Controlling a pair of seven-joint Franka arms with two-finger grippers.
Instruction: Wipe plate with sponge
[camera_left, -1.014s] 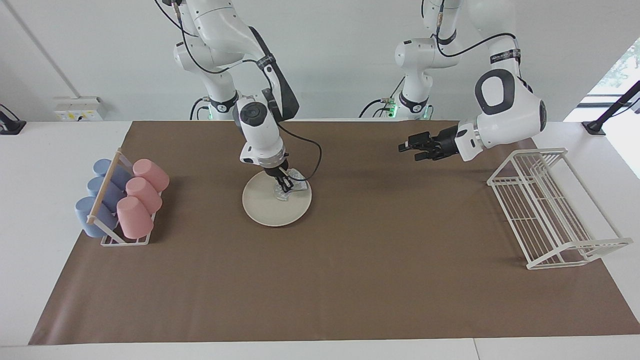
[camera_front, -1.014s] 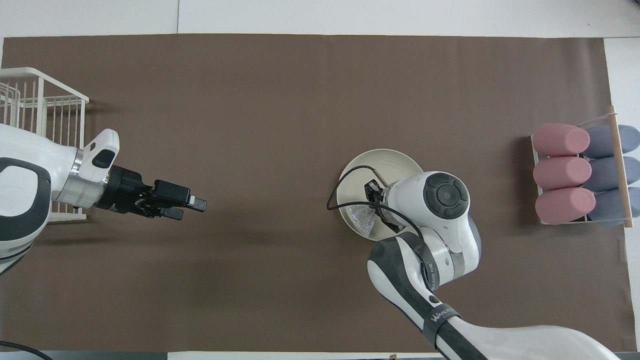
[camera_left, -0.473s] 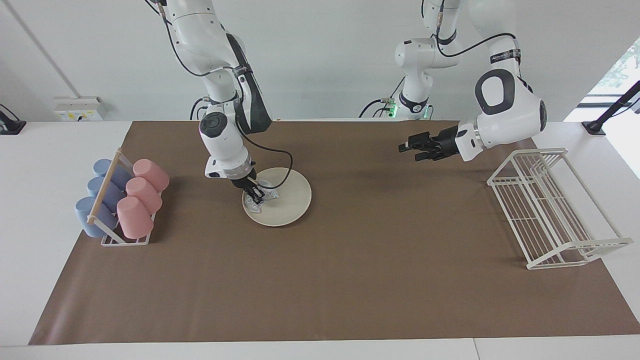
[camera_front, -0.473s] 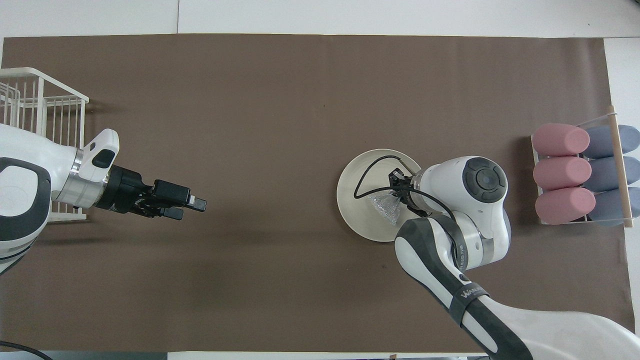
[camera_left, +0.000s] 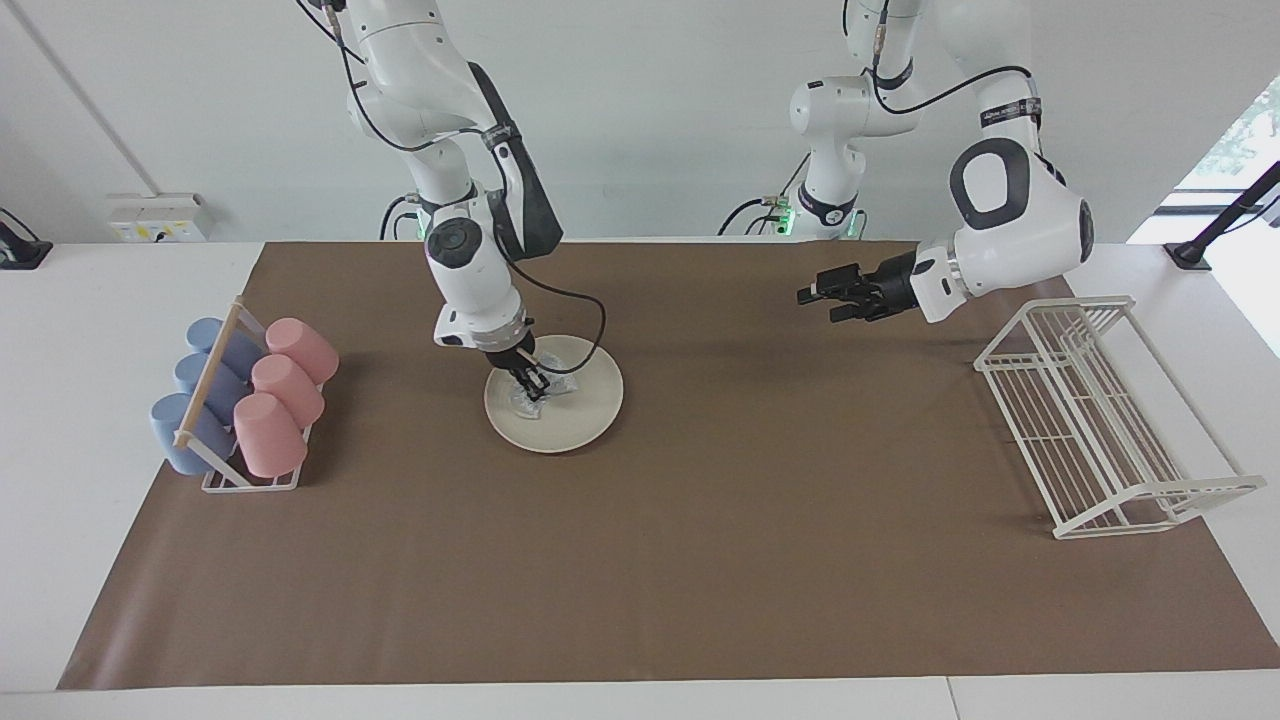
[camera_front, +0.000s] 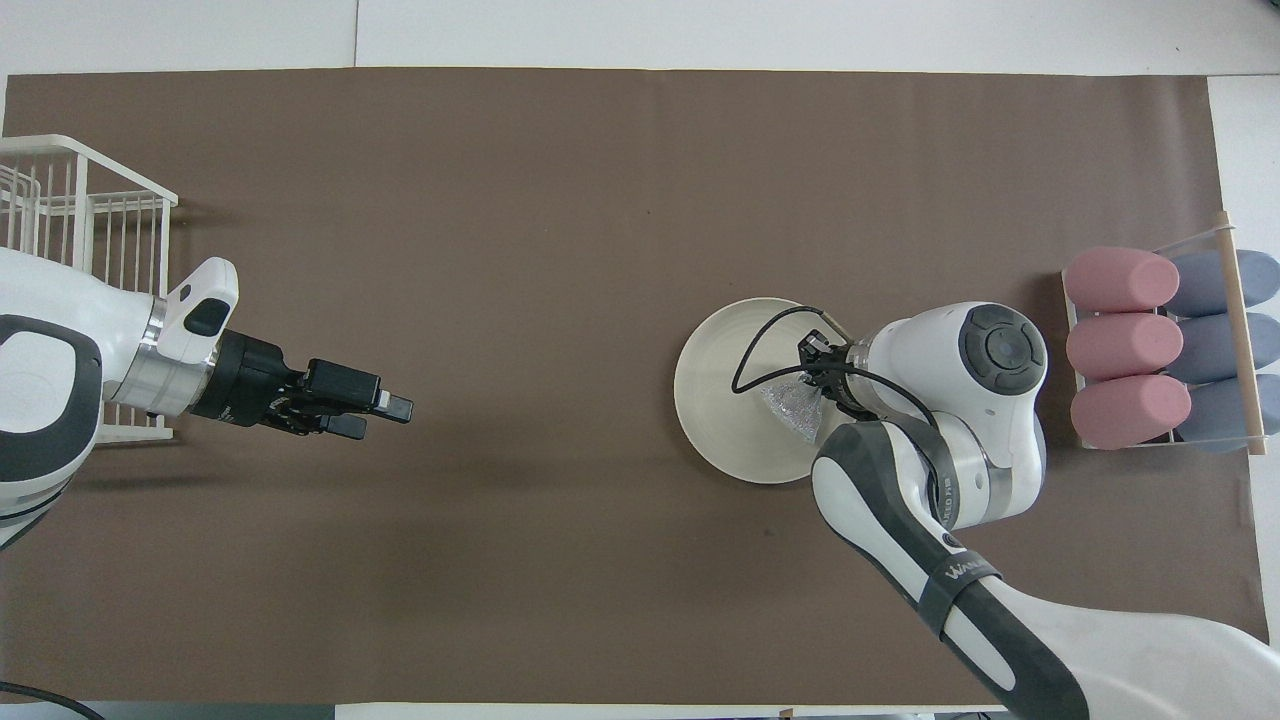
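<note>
My right hand (camera_left: 530, 387) is pinched tight on the sponge (camera_left: 536, 397), pressing that crinkly silver wad down onto the plate (camera_left: 570, 420). The sponge sits on the part of the plate toward the cup rack, and the plate itself lies flat on the brown mat, somewhat toward my right arm's end of the worktop. I judge I am in the middle of the wiping itself: the sponge is in contact and much of the plate's face is not under it.

The next move, as I see it, calls for dragging the sponge across the bare cream surface while keeping steady downward pressure, firm enough to rub but not so hard that the plate slides on the mat. My cable loops over the plate, so I should mind that it doesn't snag. From the overhead view my wrist hides part of the sponge, so I may be misjudging how near it lies to the rim.

My left hand (camera_left: 818, 296) waits in the air over the mat, its fingers spread and holding nothing, near the white wire rack (camera_left: 1100, 420).

The brown mat (camera_left: 700, 560) covers most of the white worktop (camera_left: 90, 420). A rack of pink and blue cups (camera_left: 245, 400) stands at my right arm's end. A plain white wall rises where my bases stand.
</note>
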